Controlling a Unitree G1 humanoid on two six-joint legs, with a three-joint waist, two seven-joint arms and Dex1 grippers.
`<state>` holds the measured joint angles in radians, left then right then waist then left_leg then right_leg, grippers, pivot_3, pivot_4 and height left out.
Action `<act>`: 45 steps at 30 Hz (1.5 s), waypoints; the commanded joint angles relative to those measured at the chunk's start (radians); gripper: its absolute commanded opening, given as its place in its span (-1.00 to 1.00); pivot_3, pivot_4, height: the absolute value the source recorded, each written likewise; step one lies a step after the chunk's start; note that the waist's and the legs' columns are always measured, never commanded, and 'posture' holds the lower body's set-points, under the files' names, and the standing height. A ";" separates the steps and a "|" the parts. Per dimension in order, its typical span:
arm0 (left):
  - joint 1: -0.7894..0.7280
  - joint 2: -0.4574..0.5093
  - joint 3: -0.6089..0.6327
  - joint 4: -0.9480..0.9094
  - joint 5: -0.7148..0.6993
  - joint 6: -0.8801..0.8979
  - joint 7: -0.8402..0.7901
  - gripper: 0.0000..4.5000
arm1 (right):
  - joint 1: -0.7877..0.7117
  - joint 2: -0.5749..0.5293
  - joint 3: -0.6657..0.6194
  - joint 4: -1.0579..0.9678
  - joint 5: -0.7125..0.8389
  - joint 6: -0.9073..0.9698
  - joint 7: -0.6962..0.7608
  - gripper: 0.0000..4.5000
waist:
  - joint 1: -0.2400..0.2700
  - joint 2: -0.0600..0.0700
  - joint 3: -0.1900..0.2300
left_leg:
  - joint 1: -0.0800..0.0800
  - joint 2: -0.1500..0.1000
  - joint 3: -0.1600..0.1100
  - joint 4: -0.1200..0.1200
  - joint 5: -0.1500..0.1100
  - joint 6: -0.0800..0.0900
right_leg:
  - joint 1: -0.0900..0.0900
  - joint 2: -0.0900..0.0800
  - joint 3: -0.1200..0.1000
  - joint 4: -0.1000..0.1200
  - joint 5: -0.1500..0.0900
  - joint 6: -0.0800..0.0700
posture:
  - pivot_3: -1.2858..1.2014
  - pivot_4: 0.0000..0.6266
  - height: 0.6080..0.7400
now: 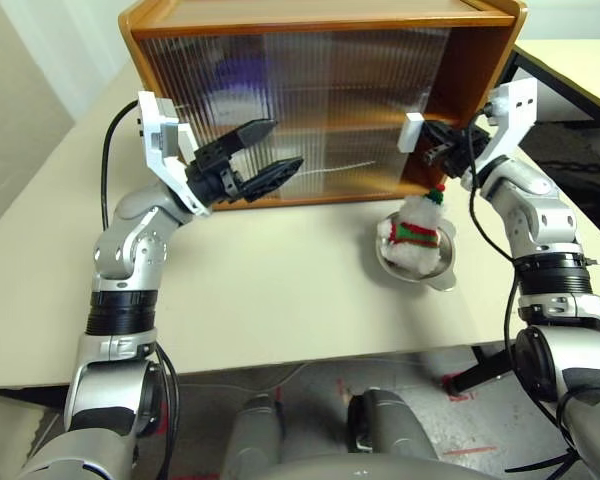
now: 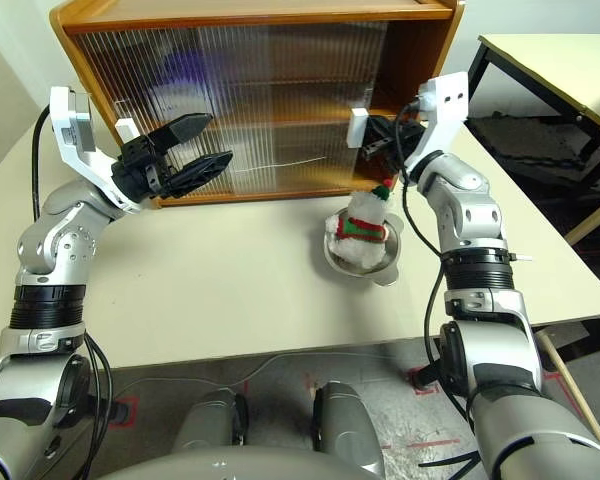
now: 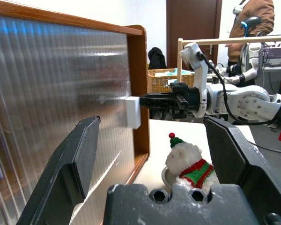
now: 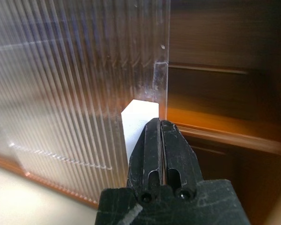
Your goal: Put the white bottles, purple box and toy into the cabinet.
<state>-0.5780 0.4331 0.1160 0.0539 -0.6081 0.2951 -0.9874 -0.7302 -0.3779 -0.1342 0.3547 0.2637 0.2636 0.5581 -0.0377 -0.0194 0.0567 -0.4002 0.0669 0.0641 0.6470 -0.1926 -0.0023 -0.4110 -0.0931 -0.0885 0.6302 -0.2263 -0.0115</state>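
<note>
left eye view: the orange-brown cabinet point(image 1: 320, 30) fills the upper middle of the frame, its ribbed sliding door point(image 1: 280, 110) covering most of the front and a gap open at the upper right. a purple blur behind the ribbing at upper left may be the purple box, though that cannot be confirmed, and the white bottles cannot be made out through it. the plush toy point(image 1: 417, 232) sits in a steel bowl point(image 1: 420, 268) on the tabletop point(image 1: 280, 300), right of centre, not yet put away, so the task looks only partly done. the left end effector point(image 1: 275, 148) hangs at centre left with its fingers spread wide, holding nothing.

right eye view: the right end effector point(image 2: 372, 136), at upper right of centre, is pressed tight together with its tips against the white handle point(image 2: 358, 127) at the door's edge, just above the toy.

left wrist view: the left end effector's two black fingers point(image 3: 70, 173) rise well apart with nothing between them; beyond them the toy shows at lower centre and the other arm meets the handle at mid-frame. a person stands far off at upper right.

right wrist view: the right end effector's fingers point(image 4: 152, 145) are fully closed, gripping nothing, their tips touching the white handle at the door's edge at centre, with the open cabinet interior and its shelf point(image 4: 215, 126) on the right.
</note>
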 commanded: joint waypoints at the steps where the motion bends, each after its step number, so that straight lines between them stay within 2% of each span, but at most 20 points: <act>1: 0.008 0.001 -0.001 -0.015 0.001 0.005 0.003 1.00 | -0.011 0.022 0.021 -0.025 0.014 0.029 0.011 -0.98 | 0.001 0.000 0.000 | 0.000 0.000 0.000 0.000 0.000 0.000 | 0.000 0.000 0.000 0.000 0.000 0.000 | 0.04 -1.00 1.00; 21: 0.029 0.011 0.011 -0.051 -0.004 0.014 0.030 1.00 | -0.172 0.178 0.087 0.116 -0.007 -0.011 0.051 -0.98 | 0.001 0.000 0.000 | 0.005 0.001 0.002 -0.003 -0.002 -0.004 | -0.001 0.005 0.009 0.001 0.000 -0.001 | 0.06 -1.00 1.00; 28: 0.043 0.002 0.007 -0.066 -0.005 0.015 0.039 1.00 | -0.165 0.126 0.049 0.105 -0.019 -0.050 0.022 -0.98 | 0.005 0.000 0.000 | 0.005 0.000 0.002 -0.002 -0.002 -0.004 | 0.000 0.005 0.010 0.001 0.000 -0.001 | 0.06 -1.00 1.00; 34: 0.031 -0.004 0.001 -0.050 -0.004 0.011 0.032 1.00 | -0.108 0.059 0.011 -0.018 0.011 0.008 0.004 -0.98 | 0.004 0.000 0.000 | 0.004 0.000 0.002 -0.002 -0.003 -0.005 | -0.001 0.005 0.010 0.000 0.000 -0.001 | 0.05 -1.00 1.00; 38: 0.021 -0.005 -0.001 -0.033 0.000 0.007 0.023 1.00 | -0.069 0.057 0.012 -0.055 0.012 0.029 -0.001 -0.98 | -0.002 0.000 0.000 | 0.006 0.000 0.003 -0.003 -0.003 -0.005 | -0.001 0.006 0.011 0.000 0.000 -0.001 | 0.04 -1.00 1.00; 45: 0.004 -0.003 0.000 -0.027 0.002 0.005 0.018 1.00 | -0.067 0.086 0.022 0.065 -0.013 -0.005 -0.007 -0.98 | 0.001 0.001 0.001 | 0.006 0.000 0.002 -0.003 -0.003 -0.005 | 0.000 0.006 0.012 0.001 0.000 -0.001 | 0.05 -1.00 1.00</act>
<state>-0.5692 0.4304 0.1235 0.0181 -0.6099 0.3010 -0.9623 -0.7950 -0.2977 -0.1230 0.3662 0.2620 0.2783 0.5537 -0.0369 -0.0185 0.0574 -0.3938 0.0670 0.0666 0.6441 -0.1954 -0.0070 -0.4111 -0.0870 -0.0766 0.6308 -0.2263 -0.0127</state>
